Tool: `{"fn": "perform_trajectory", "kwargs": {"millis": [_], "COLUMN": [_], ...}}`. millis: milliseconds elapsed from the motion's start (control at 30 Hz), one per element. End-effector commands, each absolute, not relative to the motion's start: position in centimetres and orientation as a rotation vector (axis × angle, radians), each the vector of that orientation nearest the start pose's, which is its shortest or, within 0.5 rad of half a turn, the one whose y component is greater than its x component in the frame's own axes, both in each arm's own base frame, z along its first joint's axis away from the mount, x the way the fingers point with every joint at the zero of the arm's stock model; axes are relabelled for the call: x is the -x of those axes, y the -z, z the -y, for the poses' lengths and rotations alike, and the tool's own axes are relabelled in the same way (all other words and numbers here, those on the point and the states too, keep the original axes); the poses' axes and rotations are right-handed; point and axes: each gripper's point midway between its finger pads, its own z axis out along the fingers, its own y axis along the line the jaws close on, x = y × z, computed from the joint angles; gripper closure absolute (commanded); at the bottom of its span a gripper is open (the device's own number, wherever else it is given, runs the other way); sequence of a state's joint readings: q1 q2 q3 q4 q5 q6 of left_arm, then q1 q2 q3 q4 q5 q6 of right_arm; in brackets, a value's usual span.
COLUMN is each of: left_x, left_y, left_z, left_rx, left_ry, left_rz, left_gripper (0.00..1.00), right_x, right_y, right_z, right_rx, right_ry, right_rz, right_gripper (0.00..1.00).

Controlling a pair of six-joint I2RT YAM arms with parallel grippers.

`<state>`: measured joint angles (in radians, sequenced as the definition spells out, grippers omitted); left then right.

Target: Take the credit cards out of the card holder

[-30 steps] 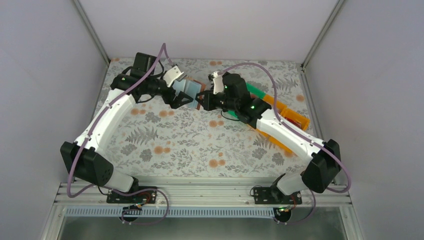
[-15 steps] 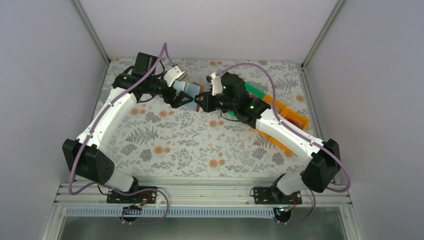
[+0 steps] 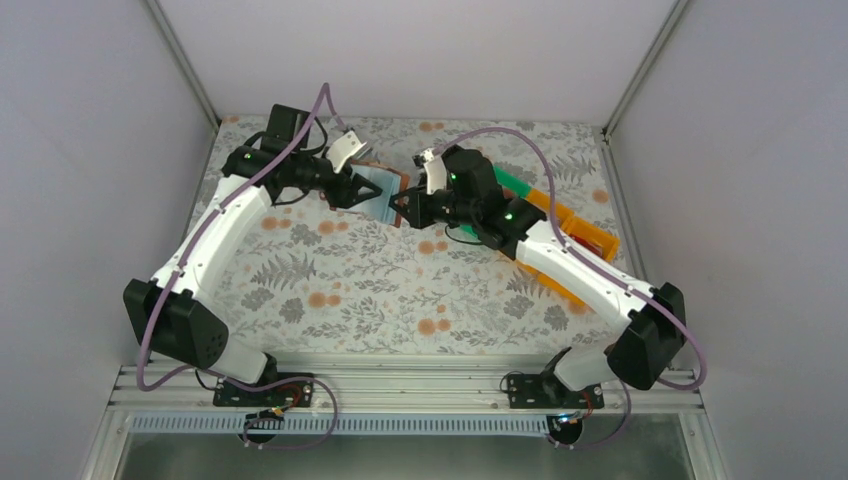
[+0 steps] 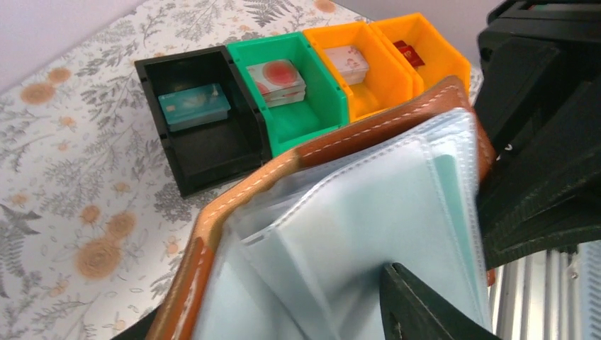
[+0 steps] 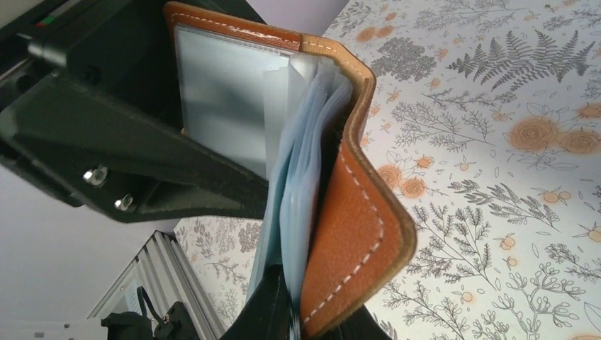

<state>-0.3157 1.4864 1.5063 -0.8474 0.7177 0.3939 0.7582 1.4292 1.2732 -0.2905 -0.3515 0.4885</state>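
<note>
From the near edge both white arms reach out over the grey floral table cover point(image 3: 400, 290) and meet above its far half. There they hold up the small brown leather-look bifold card holder point(image 3: 383, 188), spread open and clear of the table.

The right gripper point(image 3: 405, 210) is clenched on one brown cover, at its outer edge. The left gripper point(image 3: 362, 190) comes in from the other side. One of its black fingers point(image 4: 418, 304) lies against the pale blue-grey clear sleeves, but I cannot tell whether it has bitten on anything.

The holder looks light and limp at the spine, and the sleeves look thin, soft and slippery, so they would likely buckle if pushed. A credit card should be stiff and slick. I would pinch it across its faces at an exposed edge and draw it straight along its sleeve. Whether cards remain inside I cannot make out.

Beyond the holder four plastic bins stand side by side:
- The black bin point(image 4: 212, 152) holds a teal card point(image 4: 193, 105).
- The green bin point(image 4: 312, 117) holds a small stack of red-and-white cards point(image 4: 280, 76).
- The nearer orange bin point(image 4: 365, 99) holds a pale card point(image 4: 349, 62).
- The farther orange bin point(image 4: 443, 67) holds a dark red card point(image 4: 409, 51).
</note>
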Motion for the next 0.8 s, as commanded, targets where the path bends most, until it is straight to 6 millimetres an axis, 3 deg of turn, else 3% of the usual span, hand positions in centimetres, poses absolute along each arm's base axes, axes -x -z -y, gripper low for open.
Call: {"fn": "perform_trajectory", "kwargs": {"millis": [0,133,300,500,567,767], "left_x": [-32.5,-32.0,-30.2,-29.2,-29.5,-30.8], "left_y": [-28.0,-28.2,-29.6,-30.5,-30.2,-29.3], "left_z": [22.6,22.5,23.1,23.0,22.8,22.2], "left_rx": [-1.114,-1.118,-1.164,-1.177,-1.157,-1.107], "left_ry": [0.816,0.864,0.977,0.992,0.962,0.879], "left_rz": [-2.014,-2.0,-1.93,-1.897,-1.921,-1.976], "left_gripper": [0.52,0.69,0.97,0.98,0.98,0.98], "right_x": [-23.6,-23.5,-24.0,-25.6,-25.9,-25.2], "right_y": [-38.8,-39.2,-38.3,-36.4,-35.9,-34.7], "right_z": [-35.5,-34.5,-34.2,-32.6,-31.7,-31.1], "right_rx": [0.734,0.726,0.716,0.667,0.647,0.718], "right_ry": [-1.304,-1.295,-1.291,-1.24,-1.225,-1.181], "right_rz": [-1.752,-1.731,-1.755,-1.814,-1.827,-1.85], "right_gripper": [0.96,0.96,0.96,0.93,0.86,0.4]}}
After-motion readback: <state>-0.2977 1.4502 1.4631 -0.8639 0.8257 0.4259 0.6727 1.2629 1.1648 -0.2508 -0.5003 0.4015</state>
